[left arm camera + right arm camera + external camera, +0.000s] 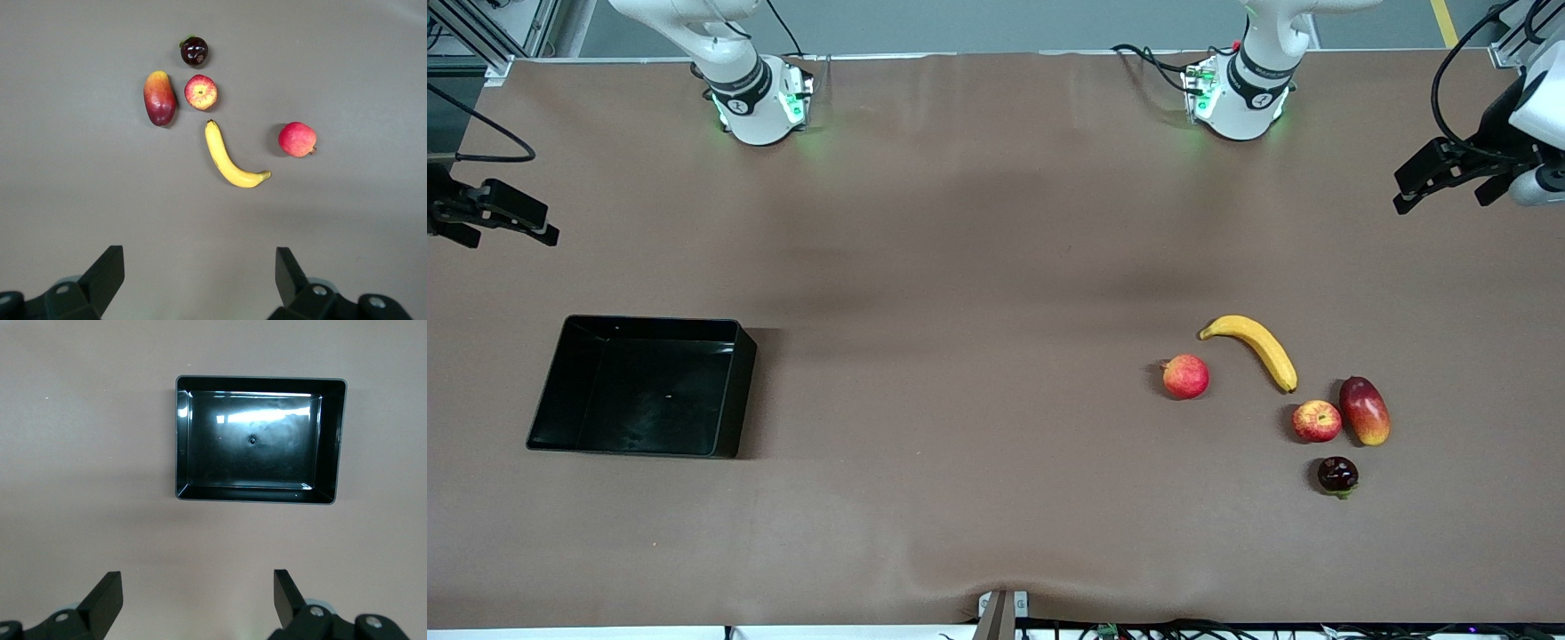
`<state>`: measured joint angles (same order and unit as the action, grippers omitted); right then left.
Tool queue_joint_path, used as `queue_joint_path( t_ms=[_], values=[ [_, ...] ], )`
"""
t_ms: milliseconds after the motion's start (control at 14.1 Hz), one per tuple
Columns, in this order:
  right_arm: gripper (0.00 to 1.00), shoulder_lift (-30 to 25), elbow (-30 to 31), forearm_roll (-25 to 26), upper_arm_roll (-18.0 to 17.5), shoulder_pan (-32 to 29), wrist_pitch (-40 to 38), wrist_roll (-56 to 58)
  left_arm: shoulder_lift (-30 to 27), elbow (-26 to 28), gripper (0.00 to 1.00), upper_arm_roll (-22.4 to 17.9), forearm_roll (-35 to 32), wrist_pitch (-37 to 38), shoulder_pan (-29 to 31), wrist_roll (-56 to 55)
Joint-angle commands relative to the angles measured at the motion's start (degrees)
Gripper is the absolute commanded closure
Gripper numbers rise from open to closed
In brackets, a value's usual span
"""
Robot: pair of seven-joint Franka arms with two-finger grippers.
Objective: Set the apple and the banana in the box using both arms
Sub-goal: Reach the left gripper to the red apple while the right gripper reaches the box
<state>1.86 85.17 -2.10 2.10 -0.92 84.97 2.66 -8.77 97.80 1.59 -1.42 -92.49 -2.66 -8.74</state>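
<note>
The red-and-yellow apple (1317, 420) lies on the brown table toward the left arm's end, beside the tip of the yellow banana (1254, 347). Both show in the left wrist view, apple (201, 92) and banana (230, 160). The black box (734, 391) stands empty toward the right arm's end and shows in the right wrist view (337, 440). My left gripper (1440, 182) is open and empty, held high at the table's edge (200, 273). My right gripper (503, 227) is open and empty, held high at the other edge (198, 593).
A pinkish-red round fruit (1185, 376) lies beside the banana toward the box. A red-yellow mango (1364, 410) lies beside the apple. A dark round fruit (1337, 475) lies nearer the front camera than the apple. Both arm bases stand along the table's back edge.
</note>
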Motion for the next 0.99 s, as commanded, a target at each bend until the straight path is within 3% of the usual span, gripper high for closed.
queue_joint_path(
  t_ms=[0, 354, 708, 920],
  values=[
    [0.00, 0.16, -0.89, -0.63, -0.08, -0.31, -0.77, 0.15, 1.47, -1.82, 0.00, -0.27, 0.90, 1.35, -0.06, 1.09],
    [0.00, 0.16, -0.89, -0.63, -0.08, -0.22, -1.13, 0.15, 10.42, -5.60, 0.00, -0.27, 0.28, -0.13, 0.55, 0.31],
    [0.00, 1.03, -0.80, 0.07, 0.01, -0.40, -1.48, 0.06, 22.82, -4.29, 0.00, -0.36, 0.28, -15.14, 4.24, -2.84],
    [0.00, 6.20, -0.89, 0.34, 0.18, -2.58, -0.25, -0.11, 28.97, -4.11, 0.00, -0.36, 0.19, -20.87, 6.26, -12.15]
  ],
)
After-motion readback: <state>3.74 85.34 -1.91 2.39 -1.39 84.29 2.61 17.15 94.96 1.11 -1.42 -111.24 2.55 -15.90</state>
